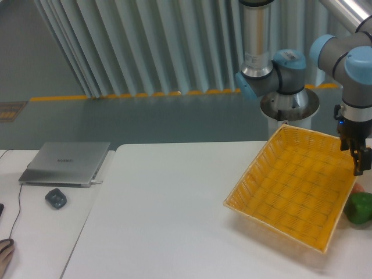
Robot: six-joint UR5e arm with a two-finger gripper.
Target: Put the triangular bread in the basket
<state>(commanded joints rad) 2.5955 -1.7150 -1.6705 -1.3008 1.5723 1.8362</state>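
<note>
One closed laptop (65,163) lies at the far left on a side surface, with one small dark mouse (56,198) just in front of it and a thin cable running down the left edge. To the right, one white worktop (168,215) spans the rest of the view; its left and central area carries nothing visible, leaving open room up to the basket. One basket (293,192), yellow-orange wicker with low flared sides, sits on the right part of the worktop, turned at an angle, its interior bare. One green rounded object (360,207) rests just beside the basket's right rim, cut off by the frame edge. A small orange-pink sliver (358,188) shows above the green object, at the basket's right edge; it may be the triangular bread, but this cannot be confirmed. One gripper (360,163) hangs over the basket's right rim, pointing down; whether the jaws are open or closed cannot be told.
</note>
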